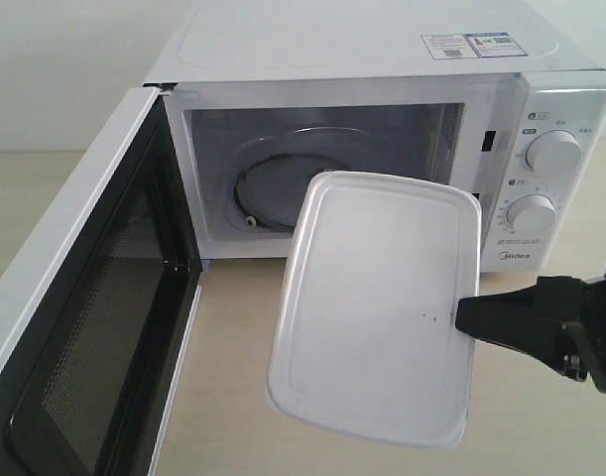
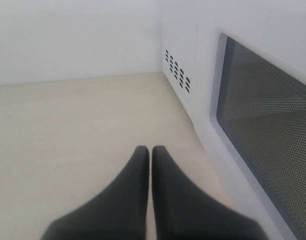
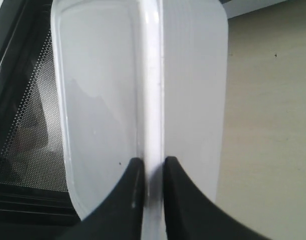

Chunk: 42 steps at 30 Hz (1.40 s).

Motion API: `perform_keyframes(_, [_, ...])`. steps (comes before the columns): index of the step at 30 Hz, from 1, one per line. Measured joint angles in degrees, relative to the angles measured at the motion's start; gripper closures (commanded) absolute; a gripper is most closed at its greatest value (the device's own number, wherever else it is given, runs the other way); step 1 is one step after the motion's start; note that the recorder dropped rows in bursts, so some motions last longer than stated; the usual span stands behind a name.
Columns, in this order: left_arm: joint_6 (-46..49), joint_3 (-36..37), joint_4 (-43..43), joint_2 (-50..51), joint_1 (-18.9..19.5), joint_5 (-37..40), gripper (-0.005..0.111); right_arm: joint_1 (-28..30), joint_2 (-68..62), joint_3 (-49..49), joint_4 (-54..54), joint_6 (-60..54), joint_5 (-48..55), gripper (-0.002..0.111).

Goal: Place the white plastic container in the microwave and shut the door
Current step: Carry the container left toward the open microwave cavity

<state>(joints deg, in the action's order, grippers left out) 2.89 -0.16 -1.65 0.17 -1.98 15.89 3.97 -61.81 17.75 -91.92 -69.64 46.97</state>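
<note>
Tabletop (image 1: pixel 233 377) beige; door (image 1: pixel 84 297) open. Container (image 1: pixel 382 297) rim clamped by right tool (image 3: pixel 149 167) before microwave (image 1: pixel 382 40); insertion judged next. Left tool (image 2: pixel 150 150) together.

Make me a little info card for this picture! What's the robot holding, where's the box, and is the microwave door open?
held thing: white plastic container, lid on
holder: right gripper, shut on the container's rim
container place: in front of the microwave opening, not inside yet
door: swung wide open
inside: glass turntable, nothing seen on it
left gripper: shut, empty, beside the door's outer face
</note>
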Motion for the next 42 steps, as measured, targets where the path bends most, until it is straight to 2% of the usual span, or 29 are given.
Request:
perform_keyframes(5, [0.0, 0.0, 0.0, 0.0, 0.0, 0.0, 0.103, -3.67, 0.0, 0.0, -1.13, 1.31, -2.82, 0.109])
perform_keyframes(8, [0.0, 0.0, 0.0, 0.0, 0.0, 0.0, 0.103, -9.83, 0.0, 0.0, -3.44, 2.24, -7.64, 0.109])
perform_keyframes(13, [0.0, 0.0, 0.0, 0.0, 0.0, 0.0, 0.103, -20.93, 0.03, 0.0, -6.07, 5.93, -22.23, 0.109])
perform_keyframes(18, [0.0, 0.0, 0.0, 0.0, 0.0, 0.0, 0.103, -32.6, 0.03, 1.84, -7.46, 15.27, -40.33, 0.109])
perform_keyframes(21, [0.0, 0.0, 0.0, 0.0, 0.0, 0.0, 0.103, -38.86, 0.03, 2.65, -4.09, 25.29, -49.39, 0.109])
perform_keyframes(25, [0.0, 0.0, 0.0, 0.0, 0.0, 0.0, 0.103, -46.74, 0.03, 2.67, 18.58, 54.6, -60.92, 0.109])
perform_keyframes(28, [0.0, 0.0, 0.0, 0.0, 0.0, 0.0, 0.103, -49.25, 0.03, 2.67, 36.94, 77.74, -65.51, 0.109])
perform_keyframes(30, [0.0, 0.0, 0.0, 0.0, 0.0, 0.0, 0.103, -50.32, 0.03, 0.95, 43.94, 88.46, -70.26, 0.109])
perform_keyframes(36, [0.0, 0.0, 0.0, 0.0, 0.0, 0.0, 0.103, -50.69, -2.54, -5.66, 50.46, 103.13, -79.92, 0.109])
perform_keyframes(42, [0.0, 0.0, 0.0, 0.0, 0.0, 0.0, 0.103, -50.69, -11.08, -6.46, 54.91, 115.23, -89.87, 0.109])
